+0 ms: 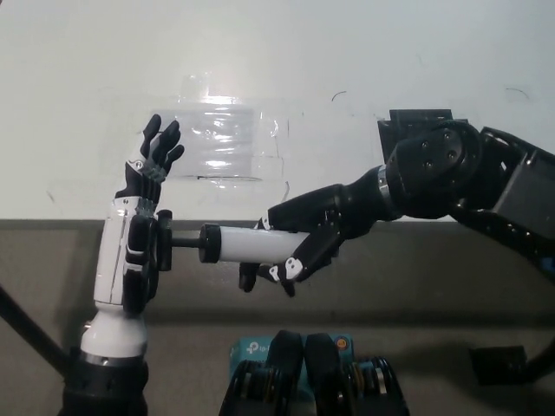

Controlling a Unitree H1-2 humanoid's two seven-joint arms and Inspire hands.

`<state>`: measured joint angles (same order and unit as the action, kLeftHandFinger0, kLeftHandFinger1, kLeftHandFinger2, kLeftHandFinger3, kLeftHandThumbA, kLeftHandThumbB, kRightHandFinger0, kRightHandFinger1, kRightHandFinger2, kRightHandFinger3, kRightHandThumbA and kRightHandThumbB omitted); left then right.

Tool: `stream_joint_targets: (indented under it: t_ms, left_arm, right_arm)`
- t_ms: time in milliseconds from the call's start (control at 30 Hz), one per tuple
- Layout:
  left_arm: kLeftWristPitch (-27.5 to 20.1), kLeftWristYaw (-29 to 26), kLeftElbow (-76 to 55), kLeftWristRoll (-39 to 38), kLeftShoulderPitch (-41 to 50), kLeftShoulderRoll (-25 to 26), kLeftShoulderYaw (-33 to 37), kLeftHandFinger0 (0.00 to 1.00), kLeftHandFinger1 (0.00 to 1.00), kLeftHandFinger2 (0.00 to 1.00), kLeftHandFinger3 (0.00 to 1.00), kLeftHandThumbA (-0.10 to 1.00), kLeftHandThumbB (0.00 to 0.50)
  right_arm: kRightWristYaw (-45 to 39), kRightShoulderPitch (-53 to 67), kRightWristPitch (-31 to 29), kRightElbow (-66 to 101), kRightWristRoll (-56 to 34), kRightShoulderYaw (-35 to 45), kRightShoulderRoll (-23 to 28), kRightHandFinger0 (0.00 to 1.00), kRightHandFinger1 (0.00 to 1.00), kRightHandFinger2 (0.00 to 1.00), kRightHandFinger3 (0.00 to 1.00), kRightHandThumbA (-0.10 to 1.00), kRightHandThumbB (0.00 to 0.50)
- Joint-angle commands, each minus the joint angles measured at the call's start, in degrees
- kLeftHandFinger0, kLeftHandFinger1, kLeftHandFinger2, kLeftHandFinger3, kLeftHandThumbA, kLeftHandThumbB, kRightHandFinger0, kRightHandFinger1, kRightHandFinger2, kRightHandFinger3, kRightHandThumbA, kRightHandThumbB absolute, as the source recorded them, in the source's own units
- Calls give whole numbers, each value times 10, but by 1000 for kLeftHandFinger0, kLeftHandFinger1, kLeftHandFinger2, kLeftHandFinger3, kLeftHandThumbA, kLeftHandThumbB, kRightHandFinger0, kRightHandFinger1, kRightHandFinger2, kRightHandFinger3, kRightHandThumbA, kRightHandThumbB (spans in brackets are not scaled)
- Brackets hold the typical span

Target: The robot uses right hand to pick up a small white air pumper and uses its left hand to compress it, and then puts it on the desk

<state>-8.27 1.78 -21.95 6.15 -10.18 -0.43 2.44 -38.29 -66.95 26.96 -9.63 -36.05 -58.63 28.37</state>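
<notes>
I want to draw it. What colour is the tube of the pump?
White, with a black cap. The pump shows only in the head view.

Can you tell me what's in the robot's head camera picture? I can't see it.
The black right robot hand holds a small white air pumper sideways, just off the white desk's near edge. The pumper's black handle end presses against the white left robot hand, whose fingers point up, spread open.
</notes>
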Motion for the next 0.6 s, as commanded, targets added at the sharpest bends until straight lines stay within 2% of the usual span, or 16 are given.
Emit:
stream_joint_targets:
  t_ms: [0,100,200,300,367,433,500,533,567]
  left_arm:
    - [-18,-4,-3,7,-2,5,-2,1000,1000,1000,1000,1000,317]
    - [-12,-10,-3,0,-5,14,-21,1000,1000,1000,1000,1000,335]
    - [-21,-11,2,-9,-5,34,-45,1000,1000,1000,1000,1000,315]
    - [-32,-14,13,-17,-4,46,-66,1000,1000,1000,1000,1000,317]
    - [-40,-15,18,-21,-2,53,-78,1000,1000,1000,1000,1000,304]
    - [-46,-20,25,-23,-3,59,-91,1000,1000,1000,1000,1000,309]
    - [-50,-21,32,-23,-1,66,-104,1000,1000,1000,1000,1000,306]
    - [-45,-21,31,-19,1,69,-110,1000,1000,1000,1000,1000,306]
    - [-45,-21,32,-14,4,72,-115,1000,1000,1000,1000,1000,308]
  right_arm:
    - [21,-39,0,27,-12,6,16,0,253,570,237,-100,181]
    - [28,-36,0,36,6,10,37,0,308,624,244,-100,196]
    - [22,-21,0,36,4,26,58,0,419,712,286,-100,182]
    - [6,-1,0,32,3,43,72,0,419,664,425,-100,186]
    - [-3,9,0,33,15,52,80,0,413,666,456,-100,183]
    - [-14,20,0,28,26,66,84,1,449,701,375,-100,190]
    - [-29,28,0,13,29,81,88,0,446,695,324,-100,192]
    - [-34,28,0,6,40,89,87,0,439,686,303,-100,191]
    - [-36,29,0,-1,51,94,90,0,422,672,327,-100,185]
